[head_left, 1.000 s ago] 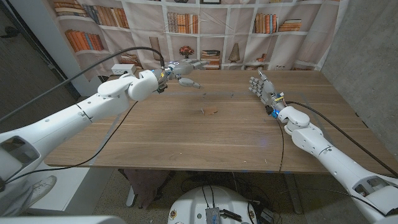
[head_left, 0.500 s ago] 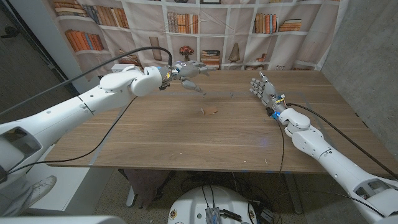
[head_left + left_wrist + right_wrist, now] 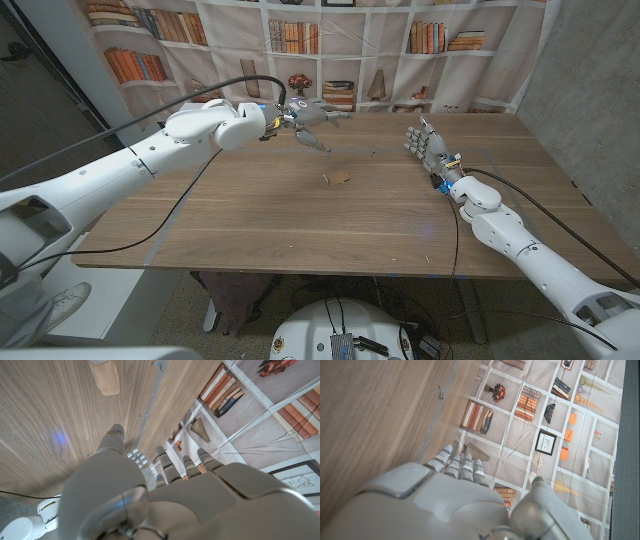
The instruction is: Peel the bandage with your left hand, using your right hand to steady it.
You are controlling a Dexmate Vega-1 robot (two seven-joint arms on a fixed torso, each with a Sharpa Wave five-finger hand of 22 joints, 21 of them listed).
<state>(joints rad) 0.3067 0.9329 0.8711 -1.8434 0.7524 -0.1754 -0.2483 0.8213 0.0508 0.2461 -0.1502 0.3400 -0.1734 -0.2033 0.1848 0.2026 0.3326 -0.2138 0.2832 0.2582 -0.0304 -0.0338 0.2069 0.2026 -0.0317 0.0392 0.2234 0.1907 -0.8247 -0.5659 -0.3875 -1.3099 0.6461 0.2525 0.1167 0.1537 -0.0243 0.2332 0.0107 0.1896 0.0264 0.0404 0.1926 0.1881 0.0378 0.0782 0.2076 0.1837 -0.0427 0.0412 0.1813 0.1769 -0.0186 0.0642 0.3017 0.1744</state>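
A small tan bandage (image 3: 338, 178) lies on the wooden table (image 3: 300, 225) near its middle, and the left wrist view shows the bandage (image 3: 104, 375) ahead of the fingers. My left hand (image 3: 305, 112) hovers over the far part of the table, behind and to the left of the bandage, fingers spread and holding nothing. Its palm side shows large in its own wrist view. My right hand (image 3: 425, 143) stands upright to the right of the bandage, well apart from it, fingers apart and empty. Its palm side shows in the right wrist view.
A printed bookshelf backdrop (image 3: 380, 50) hangs behind the table's far edge. A grey wall (image 3: 585, 90) stands to the right. A small pale mark (image 3: 375, 153) sits on the wood between the bandage and my right hand. Black cables trail along both arms.
My left hand has moved right along the far side of the table, closer to the bandage. My right hand has shifted slightly right. The bandage has not moved.
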